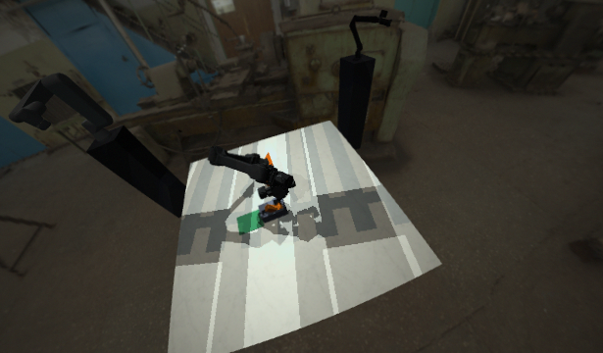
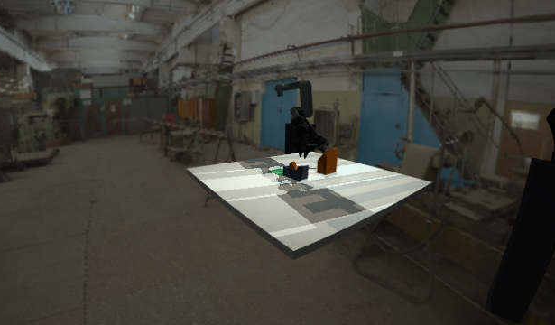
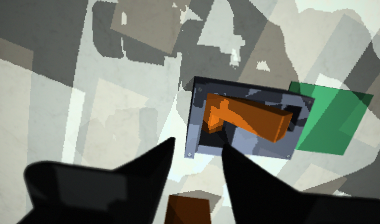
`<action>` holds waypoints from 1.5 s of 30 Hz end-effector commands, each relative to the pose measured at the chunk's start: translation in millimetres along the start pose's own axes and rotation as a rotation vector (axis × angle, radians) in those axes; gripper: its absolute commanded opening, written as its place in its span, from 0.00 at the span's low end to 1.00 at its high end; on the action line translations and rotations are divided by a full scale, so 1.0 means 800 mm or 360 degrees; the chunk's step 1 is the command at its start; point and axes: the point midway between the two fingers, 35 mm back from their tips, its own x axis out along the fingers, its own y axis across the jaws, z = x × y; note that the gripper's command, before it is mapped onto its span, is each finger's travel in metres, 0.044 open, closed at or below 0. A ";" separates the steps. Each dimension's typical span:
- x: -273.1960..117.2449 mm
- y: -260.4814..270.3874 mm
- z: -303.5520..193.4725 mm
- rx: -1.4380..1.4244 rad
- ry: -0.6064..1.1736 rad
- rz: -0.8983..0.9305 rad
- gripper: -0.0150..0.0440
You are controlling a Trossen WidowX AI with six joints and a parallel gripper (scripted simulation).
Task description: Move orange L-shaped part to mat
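The orange L-shaped part (image 1: 272, 208) (image 2: 293, 165) (image 3: 256, 117) is tilted in the pocket of the grey tray (image 1: 274, 217) (image 2: 296, 172) (image 3: 190, 135). Its L-shaped end is low at the tray's left in the wrist view. Its straight end is raised above the rim on the side towards the green mat (image 1: 248, 223) (image 2: 276, 171) (image 3: 336, 120). My gripper (image 2: 302, 156) (image 3: 198, 145) is partly open and empty. It hangs above the tray, apart from the part, with its fingertips near the L-shaped end's side in the wrist view.
An upright orange block (image 1: 269, 159) (image 2: 328, 162) (image 3: 188, 210) with a slanted top stands on the table (image 1: 272, 294) (image 2: 259, 208), beyond the tray from the mat in the exterior view. Two dark pedestals with other arms stand off the table. Patchy shadows cross the table top.
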 end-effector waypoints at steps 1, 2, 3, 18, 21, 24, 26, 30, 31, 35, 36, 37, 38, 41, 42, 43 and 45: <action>0.001 0.001 0.000 -0.0005 0.0000 -0.0001 0.56; 0.001 0.001 0.000 -0.0005 0.0000 -0.0001 0.56; 0.001 0.001 0.000 -0.0005 0.0000 -0.0001 0.56; -0.002 -0.052 0.010 0.1404 0.0007 0.0000 0.73; -0.003 -0.072 0.012 0.1920 0.0009 -0.0004 0.73; -0.003 -0.091 0.012 0.2401 0.0009 -0.0010 0.73; -0.003 -0.096 0.012 0.2512 0.0008 -0.0012 0.73; -0.003 -0.096 0.012 0.2512 0.0008 -0.0012 0.73; -0.003 -0.096 0.012 0.2512 0.0008 -0.0012 0.73; -0.003 -0.096 0.012 0.2512 0.0008 -0.0012 0.73; -0.002 -0.096 0.012 0.2512 0.0008 -0.0012 0.73; 0.001 -0.095 0.013 0.2512 0.0008 -0.0012 0.73; 0.005 -0.095 0.013 0.2512 0.0008 -0.0012 0.73; 0.021 -0.096 0.012 0.2512 0.0007 -0.0012 0.73; 0.024 -0.096 0.012 0.2513 0.0007 -0.0013 0.73; 0.025 -0.096 0.012 0.2513 0.0007 -0.0013 0.73; 0.026 -0.096 0.012 0.2513 0.0007 -0.0013 0.73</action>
